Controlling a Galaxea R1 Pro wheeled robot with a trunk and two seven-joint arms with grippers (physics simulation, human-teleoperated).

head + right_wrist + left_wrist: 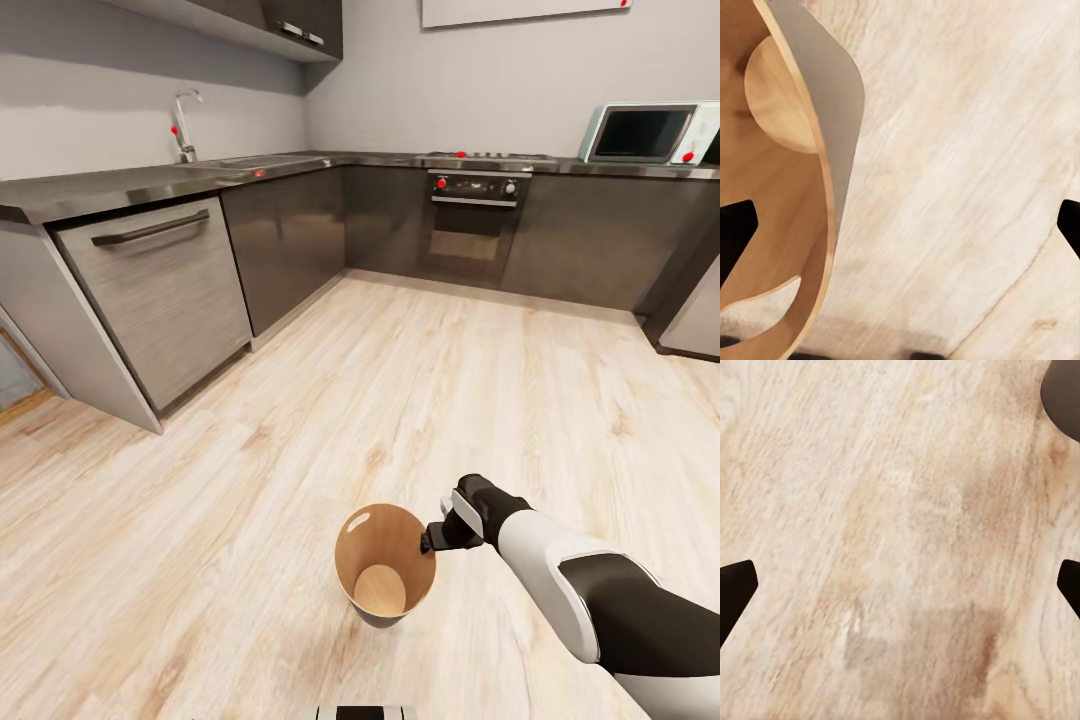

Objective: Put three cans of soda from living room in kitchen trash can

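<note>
We stand in the kitchen, looking down over a pale wood floor [420,380]. The bin [385,577] stands upright on that floor just ahead of us, its brown inside open to view and an oval handle cut-out near its rim. We see no cans in the bin: its round bottom lies bare.

Our right gripper [432,541] reaches in from the right and sits right at the bin's rim, on its right side. In the right wrist view the bin's wall [825,127] curves between the two dark fingers [735,232], one finger inside the rim and the other far out over the floor, so the jaws stand spread wide and hold nothing.

In the left wrist view our left gripper [900,585] hangs over bare floor [892,510], its two fingertips at opposite edges, spread wide with nothing between them.

Farther off, dark cabinets [290,240] run under a grey counter [130,185] with a tap [184,122], an oven [472,225] sits in the far run, and a white microwave [650,133] stands on the counter at the right.
</note>
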